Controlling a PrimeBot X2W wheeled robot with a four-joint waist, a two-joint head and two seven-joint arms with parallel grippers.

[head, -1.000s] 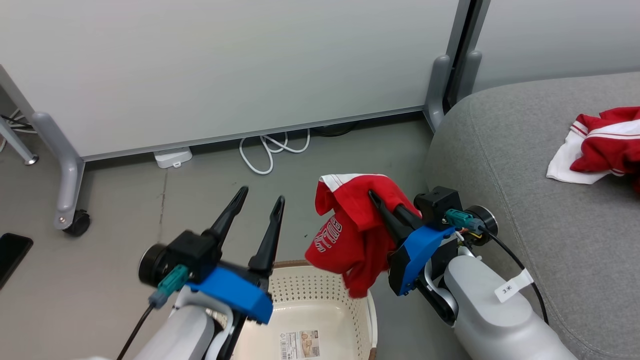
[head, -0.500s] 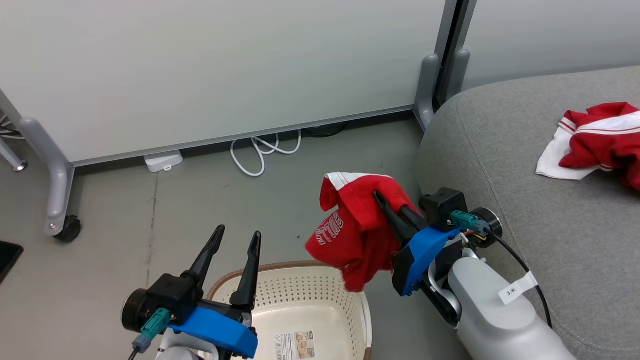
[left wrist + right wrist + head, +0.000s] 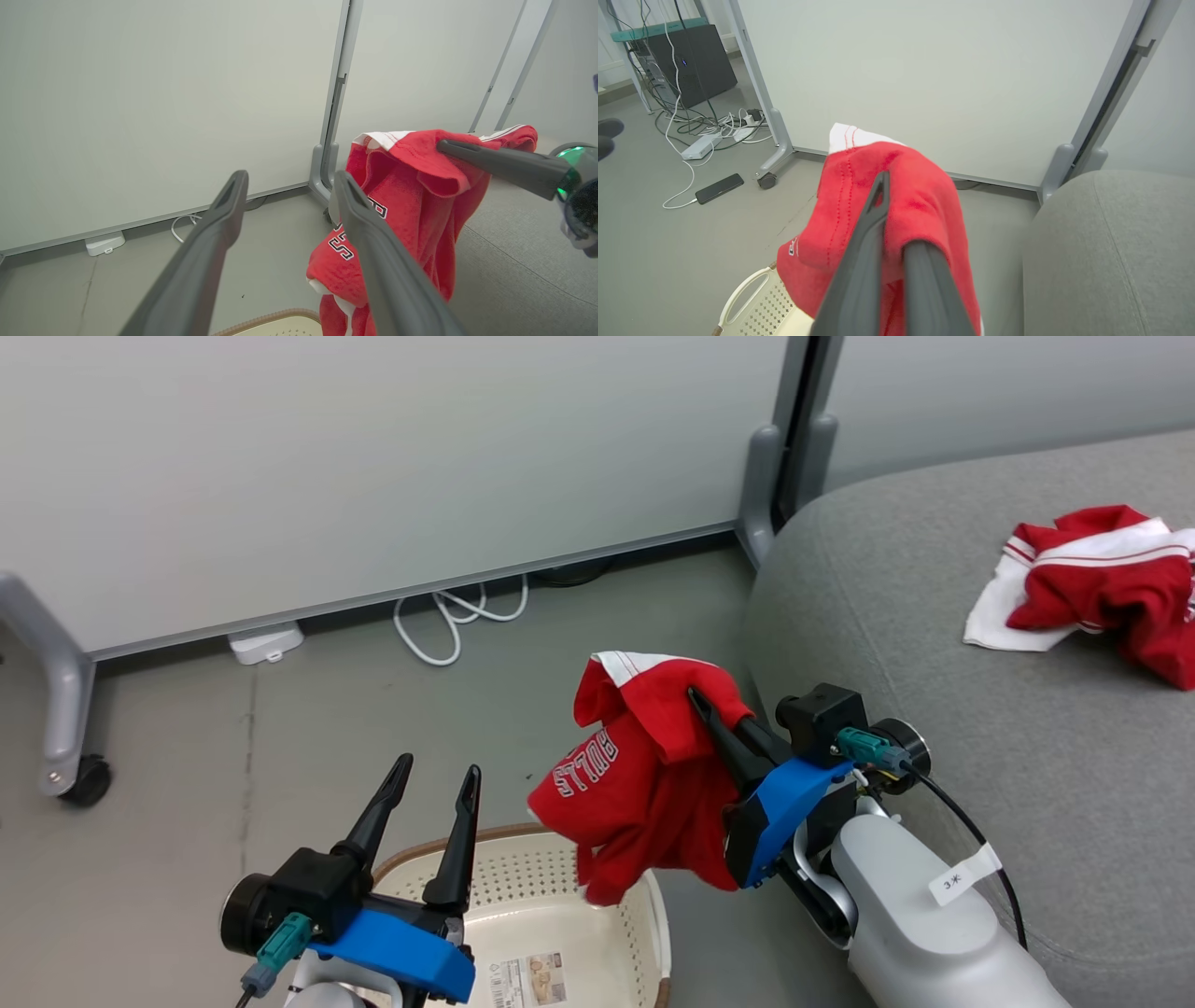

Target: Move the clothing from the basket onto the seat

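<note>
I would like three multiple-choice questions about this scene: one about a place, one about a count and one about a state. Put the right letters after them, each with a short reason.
1. Where does the crumpled garment lie?
A. in the basket
B. on the floor
C. on the grey sofa

2. How many red garments does the head view show?
A. one
B. two
C. three

3. What is the state of the right gripper?
A. shut on the BULLS garment
B. open and empty
C. shut and empty

Answers:
1 C, because it rests on the sofa's grey top, far from the floor.
2 B, because one lies on the sofa and one hangs from the right gripper.
3 A, because its two fingers pinch the red cloth, which hangs down from them.
</note>
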